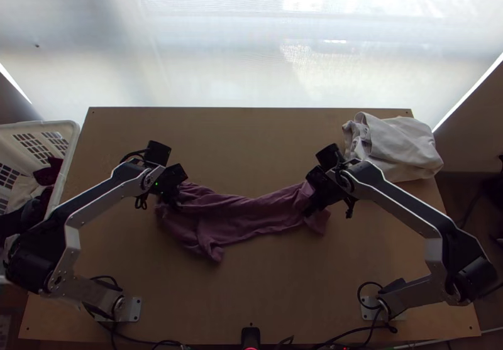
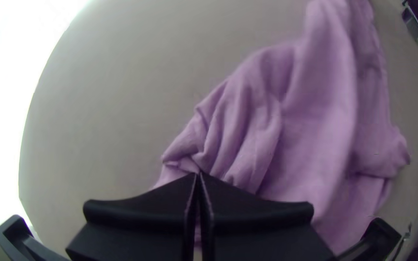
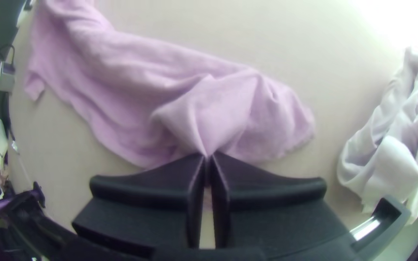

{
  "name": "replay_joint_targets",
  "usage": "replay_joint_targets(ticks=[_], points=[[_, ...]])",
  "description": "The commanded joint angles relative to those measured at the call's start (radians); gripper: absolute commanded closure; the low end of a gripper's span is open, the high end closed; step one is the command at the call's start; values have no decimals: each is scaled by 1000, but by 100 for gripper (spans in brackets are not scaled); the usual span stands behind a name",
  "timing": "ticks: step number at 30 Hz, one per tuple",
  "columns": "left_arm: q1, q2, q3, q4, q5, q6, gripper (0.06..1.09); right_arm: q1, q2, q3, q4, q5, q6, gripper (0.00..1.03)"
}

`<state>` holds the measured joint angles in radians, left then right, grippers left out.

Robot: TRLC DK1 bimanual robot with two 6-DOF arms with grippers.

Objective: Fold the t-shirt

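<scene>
"Dusty-pink t-shirt [image 1: 242, 215] in the top view: how is it being held?"

"As a long, rumpled strip, its length being carried crosswise over the table [image 1: 251, 149], between the left gripper [image 1: 175, 203] and the right gripper [image 1: 309, 210]."

"And in the left wrist view?"

"Cloth is being pinched near one end by closed fingers, the long body being seen running off toward the other gripper."

"In the right wrist view?"

"A peaked fold is being clamped by closed fingers, near the opposite end."

"Which gripper is being favoured?"

"Neither, seemingly; each end is being held by its nearer one, so a paired move is probably being called for."
</scene>
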<state>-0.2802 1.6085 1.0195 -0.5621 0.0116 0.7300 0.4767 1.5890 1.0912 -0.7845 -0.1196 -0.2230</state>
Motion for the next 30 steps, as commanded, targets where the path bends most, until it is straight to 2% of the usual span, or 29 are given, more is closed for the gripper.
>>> replay_joint_targets(ticks=[1,6,11,15,20,30], points=[[-53,-222,-59,-226,53,-44,105,-32,77,167,10,5,-10,100],[-142,-351,-2,-466,159,-132,105,-23,163,311,10,3,-22,100],[-349,-414,74,-564,205,-264,105,40,250,446,10,3,-50,100],[-462,-377,191,-582,278,-357,105,86,336,625,-44,1,-52,100],[-554,-260,350,-584,341,-409,105,131,411,789,-78,0,-62,100],[-812,64,909,-584,373,-563,105,178,577,1095,-180,-37,-21,100]])
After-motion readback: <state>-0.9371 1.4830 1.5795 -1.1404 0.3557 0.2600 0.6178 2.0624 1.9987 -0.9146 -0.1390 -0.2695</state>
